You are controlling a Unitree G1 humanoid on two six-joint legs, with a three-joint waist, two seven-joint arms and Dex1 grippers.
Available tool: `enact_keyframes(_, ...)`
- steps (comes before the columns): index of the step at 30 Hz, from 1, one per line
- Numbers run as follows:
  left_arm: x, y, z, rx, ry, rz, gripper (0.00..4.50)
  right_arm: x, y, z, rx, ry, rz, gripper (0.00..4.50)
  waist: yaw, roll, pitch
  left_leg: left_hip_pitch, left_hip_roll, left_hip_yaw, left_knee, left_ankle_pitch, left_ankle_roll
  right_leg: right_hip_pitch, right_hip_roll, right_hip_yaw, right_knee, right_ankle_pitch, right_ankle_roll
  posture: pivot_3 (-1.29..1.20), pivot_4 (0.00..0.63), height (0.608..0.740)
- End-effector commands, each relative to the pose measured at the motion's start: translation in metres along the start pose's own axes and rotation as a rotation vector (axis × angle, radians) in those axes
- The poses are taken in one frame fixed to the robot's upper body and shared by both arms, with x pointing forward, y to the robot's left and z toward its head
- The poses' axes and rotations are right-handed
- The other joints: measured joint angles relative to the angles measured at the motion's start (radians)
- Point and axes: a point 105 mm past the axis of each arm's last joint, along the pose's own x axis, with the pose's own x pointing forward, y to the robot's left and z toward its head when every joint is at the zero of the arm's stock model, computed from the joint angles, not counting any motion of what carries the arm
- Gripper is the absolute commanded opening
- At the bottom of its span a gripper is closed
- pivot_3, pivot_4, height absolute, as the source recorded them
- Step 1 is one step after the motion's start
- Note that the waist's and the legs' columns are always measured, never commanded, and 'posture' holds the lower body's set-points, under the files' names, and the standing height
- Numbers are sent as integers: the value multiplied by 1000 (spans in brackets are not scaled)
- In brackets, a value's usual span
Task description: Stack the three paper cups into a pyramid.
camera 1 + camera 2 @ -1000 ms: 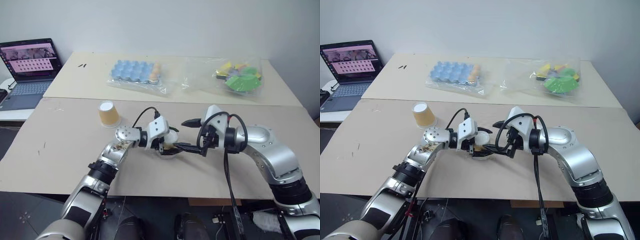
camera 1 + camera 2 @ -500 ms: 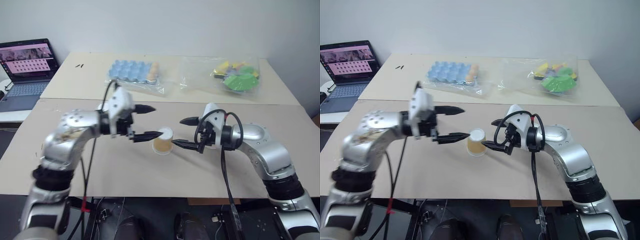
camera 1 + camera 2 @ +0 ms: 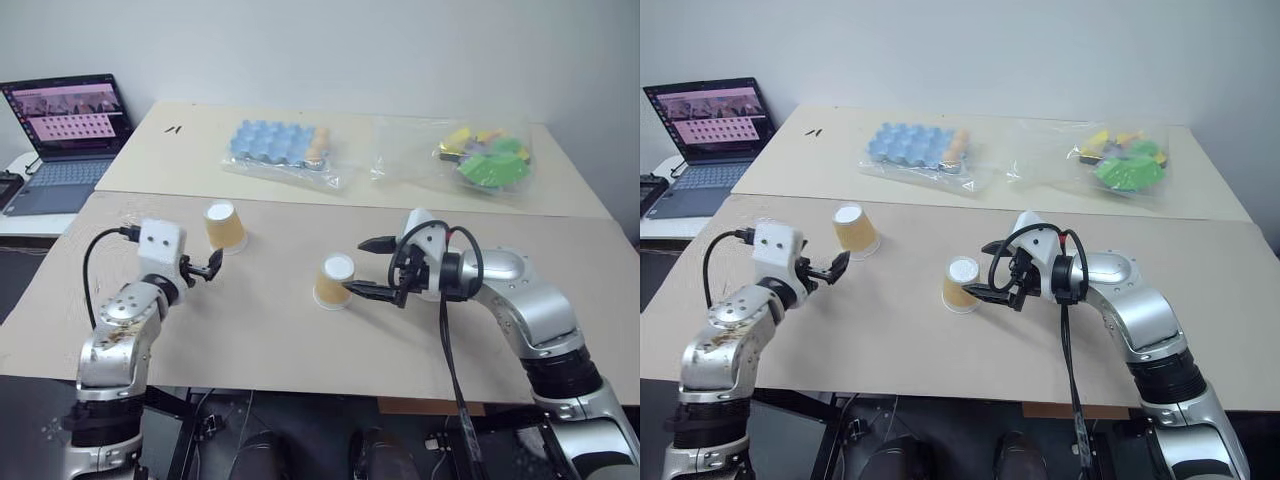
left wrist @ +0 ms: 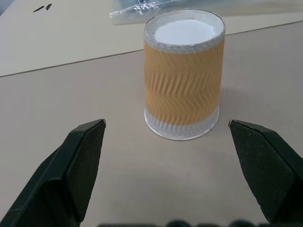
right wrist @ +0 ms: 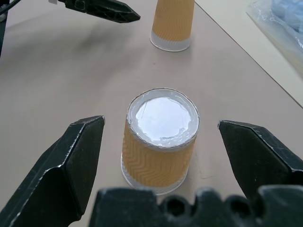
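Two paper cups stand on the tan surface, both upside down with the wide rim on the surface and the flat white base facing up. Their sides are orange-brown with a wavy pattern, and each has a white band at the rim. One cup stands toward the left side. The other cup stands near the middle, closer to the front edge. The two cups are well apart and do not touch. Nothing sits on top of either cup.

Even bright light, soft shadows.
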Motion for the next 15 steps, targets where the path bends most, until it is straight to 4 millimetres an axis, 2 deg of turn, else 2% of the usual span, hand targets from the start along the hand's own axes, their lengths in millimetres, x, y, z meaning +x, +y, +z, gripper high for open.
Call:
enact_keyframes(1, 15, -5, 5, 13, -38, -32, 4441, -8, -3, 14, -52, -26, -18, 4500, 0, 0, 0, 0, 0, 0, 0, 0, 0, 0, 0, 0, 0, 0, 0, 0, 150, 733)
enact_keyframes(5, 41, -6, 11, 45, -49, -76, 4441, -12, -3, 13, -44, -24, -45, 4500, 2, 0, 0, 0, 0, 0, 0, 0, 0, 0, 0, 0, 1, 0, 0, 0, 150, 733)
enact_keyframes(10, 63, -4, 19, 63, -69, -101, 4441, -15, -2, 12, -33, -20, -69, 4500, 0, 0, 0, -1, -1, 0, 0, 0, 0, 0, 0, -2, 0, 0, 0, 0, 150, 733)
enact_keyframes(15, 78, -10, 34, 66, -112, -120, 4441, -17, -2, 9, -25, -14, -94, 4500, -3, 0, 0, -2, -1, 0, 0, 0, 0, 0, 0, -3, 0, 0, 0, 0, 150, 733)
